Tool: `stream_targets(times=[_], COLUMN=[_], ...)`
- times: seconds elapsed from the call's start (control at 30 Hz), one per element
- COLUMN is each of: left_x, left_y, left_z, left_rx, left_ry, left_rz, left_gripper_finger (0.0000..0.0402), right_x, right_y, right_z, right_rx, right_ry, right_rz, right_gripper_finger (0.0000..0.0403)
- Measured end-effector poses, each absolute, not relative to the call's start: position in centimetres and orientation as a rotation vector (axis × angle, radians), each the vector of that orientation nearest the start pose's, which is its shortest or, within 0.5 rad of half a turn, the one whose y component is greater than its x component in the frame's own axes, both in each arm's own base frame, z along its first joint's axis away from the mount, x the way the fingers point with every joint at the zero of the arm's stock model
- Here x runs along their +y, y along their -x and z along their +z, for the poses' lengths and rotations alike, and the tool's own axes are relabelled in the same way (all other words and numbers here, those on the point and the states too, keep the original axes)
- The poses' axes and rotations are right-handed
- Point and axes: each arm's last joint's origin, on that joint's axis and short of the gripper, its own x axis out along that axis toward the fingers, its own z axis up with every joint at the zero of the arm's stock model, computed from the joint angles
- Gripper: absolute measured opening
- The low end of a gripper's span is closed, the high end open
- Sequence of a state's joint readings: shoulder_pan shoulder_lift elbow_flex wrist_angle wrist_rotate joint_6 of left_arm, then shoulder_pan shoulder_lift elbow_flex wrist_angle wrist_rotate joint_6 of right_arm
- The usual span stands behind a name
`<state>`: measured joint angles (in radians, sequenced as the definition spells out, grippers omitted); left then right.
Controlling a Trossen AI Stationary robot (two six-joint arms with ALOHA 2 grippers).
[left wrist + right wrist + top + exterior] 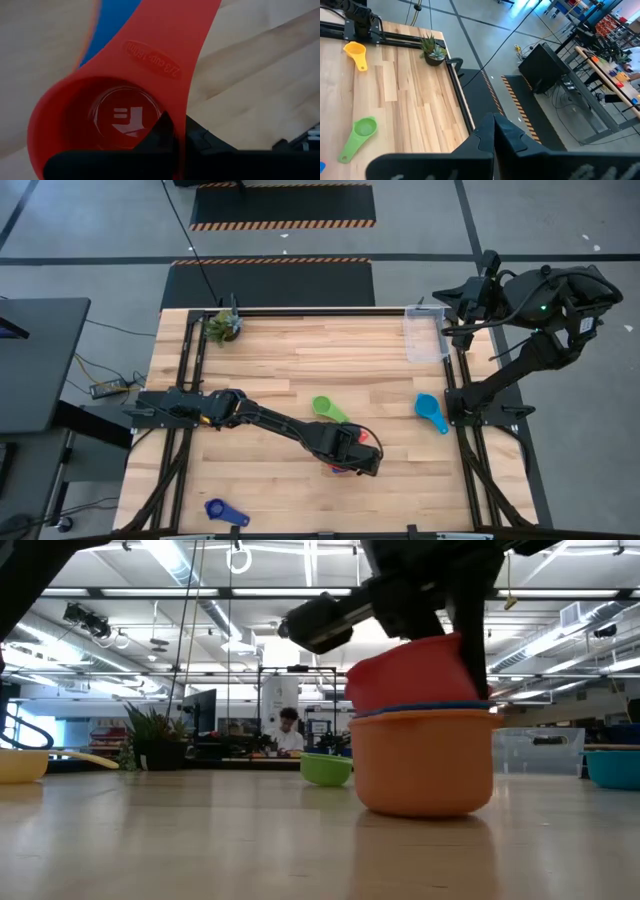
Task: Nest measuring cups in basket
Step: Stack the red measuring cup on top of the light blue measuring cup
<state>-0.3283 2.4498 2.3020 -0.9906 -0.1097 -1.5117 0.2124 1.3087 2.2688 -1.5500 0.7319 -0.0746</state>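
An orange measuring cup (425,765) stands on the table near its middle with a blue cup's rim (420,710) showing inside it. A red cup (408,670) sits tilted on top, and my left gripper (352,460) is shut on it. The clear basket (425,335) stands at the far right. Loose on the table lie a green cup (325,408), a light blue cup (432,413), a dark blue cup (225,512) and a yellow cup (355,52). My right gripper (493,131) is shut on nothing, raised beyond the table's far right corner. My left gripper holds the red cup's wall at the rim (172,107), right beside the root of its flat handle (165,55). One finger (160,132) is inside the bowl and one (202,142) outside. It comes from above at a slant. The cup is tilted, its bottom in the blue cup.
A small potted plant (225,328) stands at the table's far left corner. Black rails (185,380) run along the table's left and right edges. Bare wood lies between the stack and the basket. A person sits far off in the room beyond the table.
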Motion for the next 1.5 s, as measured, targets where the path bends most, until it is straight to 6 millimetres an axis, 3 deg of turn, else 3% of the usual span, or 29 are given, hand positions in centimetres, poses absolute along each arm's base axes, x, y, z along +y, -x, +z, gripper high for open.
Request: stream_targets(times=[0.37,0.63,0.87,1.03,1.3,1.5], left_x=[-15.9,-15.9,-15.6,-15.0,-13.1,-12.4], left_y=[-49.2,-49.1,-48.3,-46.5,-41.4,-39.2], left_z=[20.9,21.1,24.1,27.5,32.0,33.0], left_rx=[1.027,1.039,1.026,0.991,1.073,1.184], left_ry=[1.131,1.108,1.077,1.022,0.854,0.702], left_rz=[0.607,0.585,0.512,0.522,0.693,0.723], left_gripper_finger=[0.0073,0.0082,0.0083,0.0081,0.0035,0.0005], right_x=[0.6,0.7,0.8,1.3,2.2,2.7], right_y=[-11.9,-11.9,-11.9,-12.0,-13.6,-15.4], right_z=[54.4,54.3,54.3,53.9,51.9,48.8], right_rx=[0.552,0.557,0.562,0.590,0.697,0.845], right_ry=[0.345,0.336,0.332,0.267,0.101,-0.024], right_rz=[-0.478,-0.431,-0.396,-0.216,-0.051,-0.077], right_gripper_finger=[0.0003,0.0003,0.0003,0.0003,0.0002,0.0002])
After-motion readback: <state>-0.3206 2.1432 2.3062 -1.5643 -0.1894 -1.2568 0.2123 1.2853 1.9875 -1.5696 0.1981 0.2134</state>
